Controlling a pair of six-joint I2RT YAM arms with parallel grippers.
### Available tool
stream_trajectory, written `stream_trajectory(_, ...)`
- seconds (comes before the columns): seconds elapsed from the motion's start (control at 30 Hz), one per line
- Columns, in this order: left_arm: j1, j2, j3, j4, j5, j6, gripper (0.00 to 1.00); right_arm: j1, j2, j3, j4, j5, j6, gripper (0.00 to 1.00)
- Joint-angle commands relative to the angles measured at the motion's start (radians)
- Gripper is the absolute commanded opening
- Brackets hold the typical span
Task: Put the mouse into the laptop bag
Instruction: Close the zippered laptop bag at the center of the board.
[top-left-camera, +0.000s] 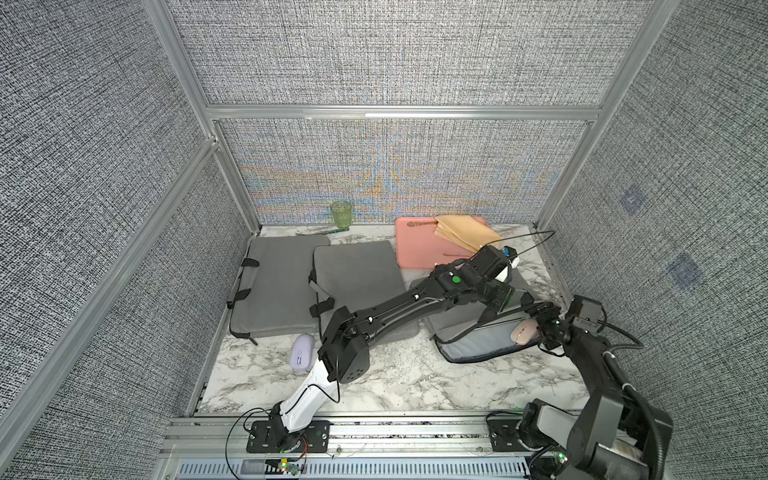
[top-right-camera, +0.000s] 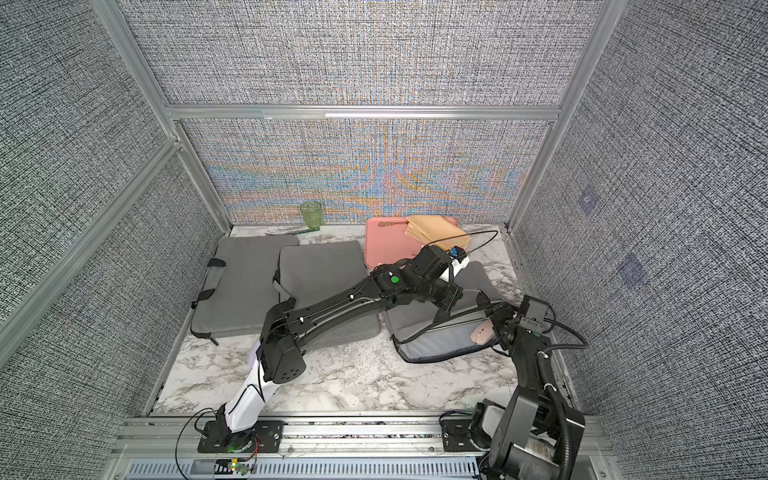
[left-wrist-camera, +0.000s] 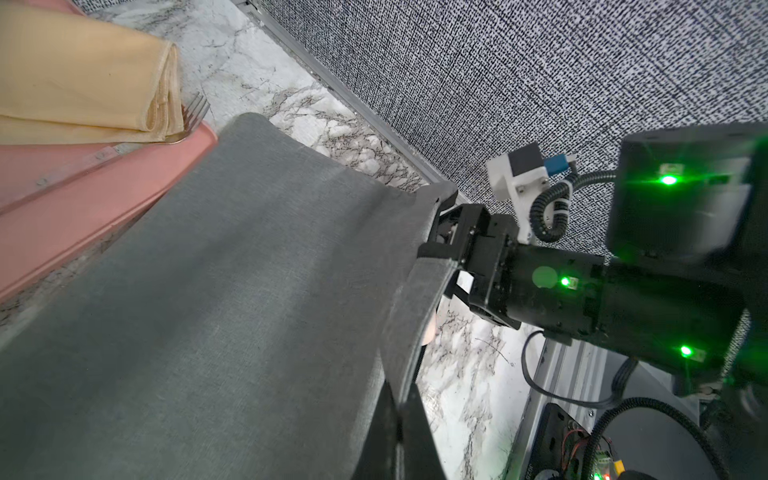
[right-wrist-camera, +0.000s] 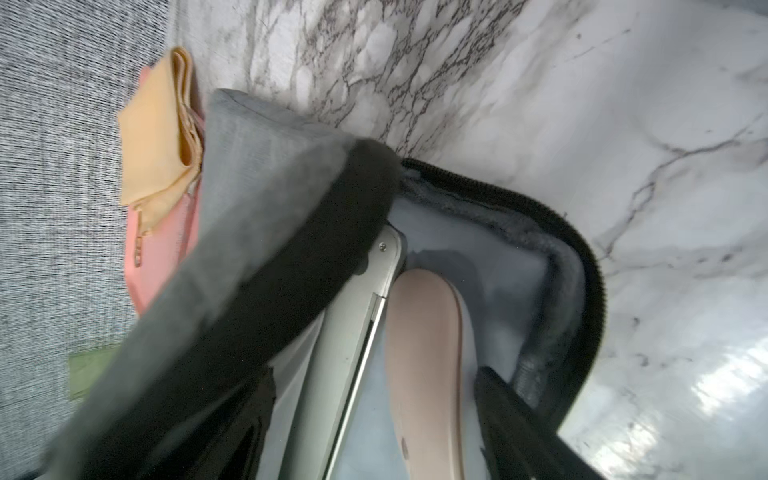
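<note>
A pink mouse (top-left-camera: 523, 332) (top-right-camera: 482, 333) (right-wrist-camera: 424, 353) lies inside the open grey laptop bag (top-left-camera: 469, 347) (top-right-camera: 436, 347) at the right of the table, beside a silver laptop (right-wrist-camera: 353, 332). My right gripper (top-left-camera: 537, 328) (top-right-camera: 498, 330) (right-wrist-camera: 374, 374) reaches into the bag's mouth and stands open, with the mouse between its fingers and a gap on each side. My left gripper (top-left-camera: 486, 313) (top-right-camera: 436, 318) (left-wrist-camera: 401, 399) is shut on the bag's upper flap (left-wrist-camera: 249, 291) and holds it raised. A lilac mouse (top-left-camera: 302, 352) rests on the table near the left arm.
Two more grey bags (top-left-camera: 274, 282) (top-left-camera: 357, 274) lie at the left and middle. At the back stand a pink tray (top-left-camera: 419, 249) with a folded yellow cloth (top-left-camera: 461, 232) and a fork (left-wrist-camera: 195, 110), and a green cup (top-left-camera: 341, 214). The side wall is close to the right arm.
</note>
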Motion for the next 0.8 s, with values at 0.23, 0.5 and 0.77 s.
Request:
stream_trajectory(0.23, 0.013, -0.047, -0.109, 0.128, 0.034, -0.046, 0.00, -0.091, -0.271, -0.093, -0.120, -0.079, 0.049, 0.80)
stream_trajectory(0.5, 0.013, -0.119, -0.341, 0.397, 0.076, -0.137, 0.00, -0.091, -0.323, -0.202, -0.067, -0.074, 0.060, 0.71)
stream_trajectory(0.77, 0.013, -0.132, -0.392, 0.463, 0.117, -0.151, 0.00, -0.039, -0.171, -0.228, 0.167, -0.136, 0.131, 0.65)
